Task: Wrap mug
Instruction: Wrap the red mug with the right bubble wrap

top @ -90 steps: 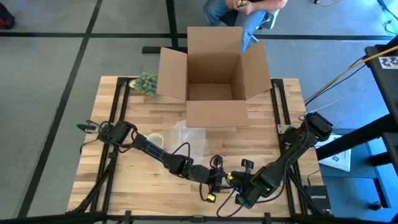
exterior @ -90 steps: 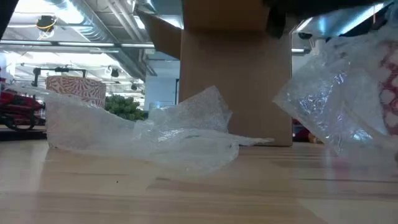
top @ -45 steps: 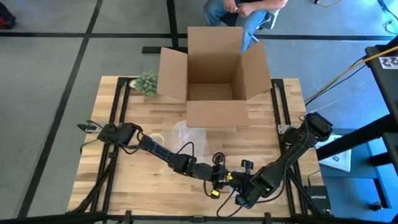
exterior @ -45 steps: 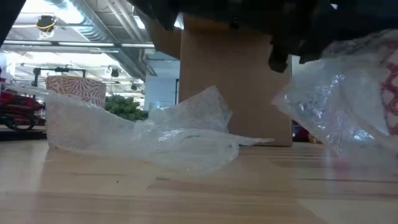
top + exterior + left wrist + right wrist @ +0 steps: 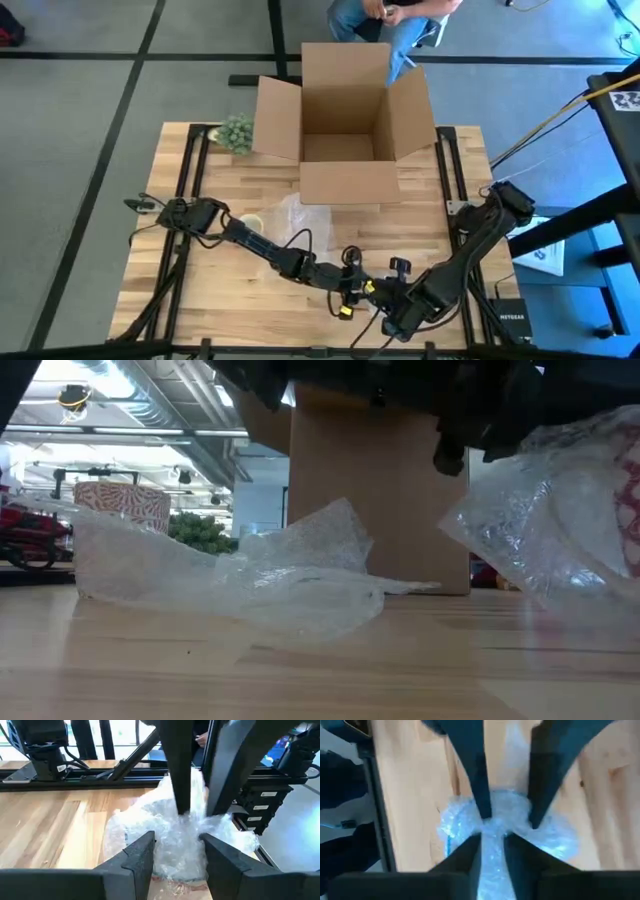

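A bundle of clear bubble wrap [image 5: 560, 530] with a red-patterned mug [image 5: 630, 490] inside it hangs near the table's front edge. Both grippers meet on it. My left gripper [image 5: 352, 287] comes from the left and has the bundle [image 5: 175, 835] between its fingers. My right gripper [image 5: 383, 300] comes from the right, shut on the wrap. A loose sheet of bubble wrap [image 5: 300, 218] lies flat on the table in front of the box. Another red-and-white patterned mug [image 5: 122, 505] stands upright on the table at the left. My left gripper has the wrapped bundle between its two fingers, one on each side [image 5: 157, 845]. It comes in roughly level from the table's left. The bundle hangs clear of the table in the low view. My right gripper pinches gathered bubble wrap [image 5: 492, 832] between its two fingers. In the left wrist view its fingers [image 5: 181, 795] point down onto the bundle's upper part. How many layers it has, I cannot tell.
An open cardboard box [image 5: 345, 115] stands at the table's far middle, flaps out. A green plant [image 5: 236, 132] sits at the far left corner. A person [image 5: 385, 15] sits behind the box. Bare wood lies at the near left.
My left gripper has moved toward the table's right edge, up to the wrapped bundle that my right gripper holds. The bundle has stayed lifted in about the same place.
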You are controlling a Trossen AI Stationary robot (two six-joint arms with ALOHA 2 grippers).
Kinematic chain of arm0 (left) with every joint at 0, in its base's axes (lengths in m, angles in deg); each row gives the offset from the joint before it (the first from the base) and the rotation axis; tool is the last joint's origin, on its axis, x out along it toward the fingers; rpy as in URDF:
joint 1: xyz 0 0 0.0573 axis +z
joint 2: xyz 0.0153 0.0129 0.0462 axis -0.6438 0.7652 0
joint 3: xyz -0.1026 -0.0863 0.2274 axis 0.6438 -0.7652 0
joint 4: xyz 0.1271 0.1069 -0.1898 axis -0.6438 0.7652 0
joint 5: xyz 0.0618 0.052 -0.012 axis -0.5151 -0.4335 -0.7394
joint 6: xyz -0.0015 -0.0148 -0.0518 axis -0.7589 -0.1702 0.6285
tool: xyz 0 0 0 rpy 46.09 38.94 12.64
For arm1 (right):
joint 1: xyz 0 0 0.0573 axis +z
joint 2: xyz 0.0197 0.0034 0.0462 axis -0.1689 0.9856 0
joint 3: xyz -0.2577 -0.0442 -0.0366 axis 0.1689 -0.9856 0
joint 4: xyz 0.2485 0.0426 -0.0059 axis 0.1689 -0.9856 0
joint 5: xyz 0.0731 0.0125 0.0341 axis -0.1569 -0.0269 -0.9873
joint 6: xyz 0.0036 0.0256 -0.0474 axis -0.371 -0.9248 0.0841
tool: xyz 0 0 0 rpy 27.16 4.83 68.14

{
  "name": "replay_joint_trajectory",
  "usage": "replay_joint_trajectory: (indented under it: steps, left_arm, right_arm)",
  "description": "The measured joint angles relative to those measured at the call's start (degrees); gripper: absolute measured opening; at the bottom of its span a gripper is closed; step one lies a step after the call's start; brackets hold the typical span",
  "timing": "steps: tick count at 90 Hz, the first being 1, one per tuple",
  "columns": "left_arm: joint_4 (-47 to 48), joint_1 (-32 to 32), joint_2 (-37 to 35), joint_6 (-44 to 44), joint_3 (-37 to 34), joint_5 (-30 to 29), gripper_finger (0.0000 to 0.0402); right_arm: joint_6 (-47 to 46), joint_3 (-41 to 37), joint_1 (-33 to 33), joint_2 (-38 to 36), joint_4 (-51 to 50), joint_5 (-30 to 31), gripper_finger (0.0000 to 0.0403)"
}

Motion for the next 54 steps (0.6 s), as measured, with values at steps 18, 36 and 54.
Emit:
replay_joint_trajectory:
  steps: [18, 36, 54]
  left_arm:
    - [-0.02, 0.0, 0.0, -0.38, -0.07, 0.15, 0.0134]
    - [-0.21, 0.0, 0.02, -0.39, -0.09, 0.17, 0.0134]
    - [-0.32, 0.0, 0.02, -0.39, -0.11, 0.19, 0.0134]
  right_arm:
    - [-5.11, 6.12, 1.71, -1.93, -11.1, 4.2, 0.0169]
    - [-16.64, 1.34, 6.07, -4.78, -16.88, 8.46, 0.019]
    - [-12.07, -4.82, 6.24, -5.03, -1.07, 10.11, 0.0161]
